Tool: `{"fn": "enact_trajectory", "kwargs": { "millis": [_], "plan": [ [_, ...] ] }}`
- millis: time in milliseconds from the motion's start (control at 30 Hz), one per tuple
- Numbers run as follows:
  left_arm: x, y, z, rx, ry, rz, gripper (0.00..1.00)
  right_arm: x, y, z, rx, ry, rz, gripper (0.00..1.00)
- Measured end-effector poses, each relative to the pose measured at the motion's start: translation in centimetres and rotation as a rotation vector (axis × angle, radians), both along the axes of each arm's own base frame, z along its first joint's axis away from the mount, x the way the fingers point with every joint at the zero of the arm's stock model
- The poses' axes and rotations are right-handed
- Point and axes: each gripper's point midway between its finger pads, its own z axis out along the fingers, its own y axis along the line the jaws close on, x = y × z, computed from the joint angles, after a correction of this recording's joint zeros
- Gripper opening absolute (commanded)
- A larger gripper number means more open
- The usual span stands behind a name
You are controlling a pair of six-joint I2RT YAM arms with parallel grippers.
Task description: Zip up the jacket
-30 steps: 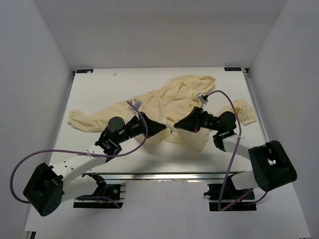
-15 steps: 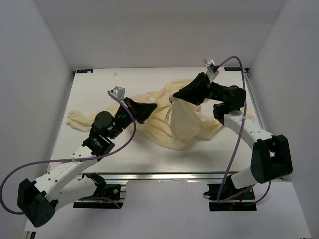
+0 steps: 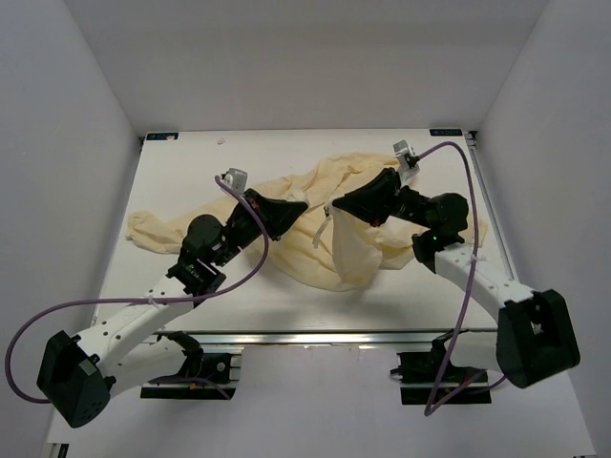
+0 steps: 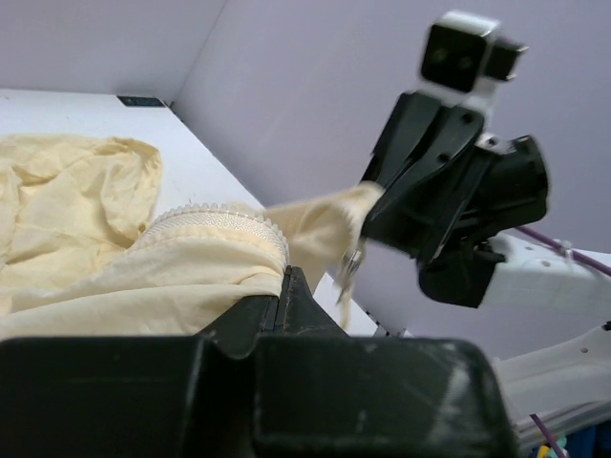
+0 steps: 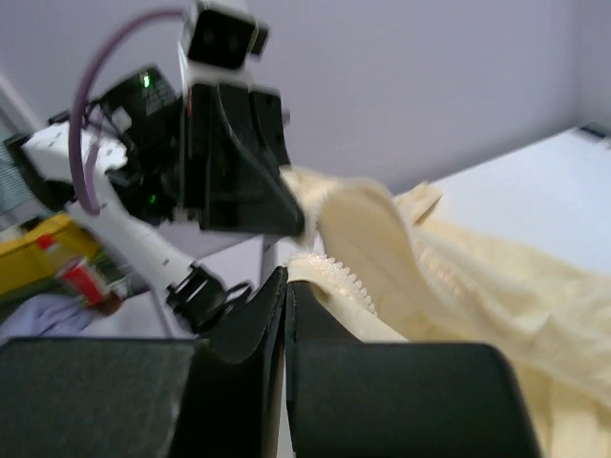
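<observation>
White walls [image 3: 86, 105] close in a white table [image 3: 181, 172]. On it the jacket [image 3: 355, 243] lies crumpled across the middle and right, with one sleeve [image 3: 158, 229] trailing off to the left. Its front is raised off the table where both arms hold it. The left gripper [image 3: 302, 205] is clenched on one toothed zipper edge [image 4: 215, 218], and the right gripper [image 3: 335, 205] is clenched on the other zipper edge [image 5: 334, 272]. The two tips are near each other with a short span of cloth between them.

The step in hand looks like bringing the two front edges together so the zipper can be started. Doing it well means holding both edges taut and level, teeth facing, without twisting the thin cloth. The bottom ends must meet first. I cannot tell whether the small dangling piece [image 4: 349, 265] below the right gripper is the slider. The rest of the jacket spreads on the table beneath and to either side of the grippers.
</observation>
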Motion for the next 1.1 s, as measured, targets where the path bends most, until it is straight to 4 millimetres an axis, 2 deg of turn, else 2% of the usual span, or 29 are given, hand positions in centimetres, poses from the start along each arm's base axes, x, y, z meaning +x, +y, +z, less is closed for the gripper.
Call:
{"fn": "enact_trajectory", "kwargs": {
  "millis": [100,267,500,667,800,1100],
  "plan": [
    [-0.2,-0.1,-1.1,-0.001,0.018,-0.014,0.0,0.1,0.1,1.6,0.037,-0.042,-0.1,0.0],
    [-0.5,-0.1,-2.4,0.001,0.044,-0.023,0.0,0.0,0.9,1.3,0.058,-0.028,-0.199,0.0],
    [-1.2,0.7,-0.5,-0.04,0.001,-0.015,0.0,0.5,2.6,-0.1,0.036,0.027,-0.259,0.0],
    [-1.8,2.2,1.4,-0.066,-0.055,0.03,0.0,1.9,2.1,0.3,0.065,0.049,-0.341,0.0],
    [-1.9,2.6,1.8,-0.062,-0.078,0.046,0.0,1.5,2.1,0.7,0.08,0.036,-0.321,0.0],
    [-1.4,2.3,0.4,-0.006,-0.069,0.042,0.0,-1.2,3.0,-0.4,0.029,0.035,-0.166,0.0]
  ]
}}
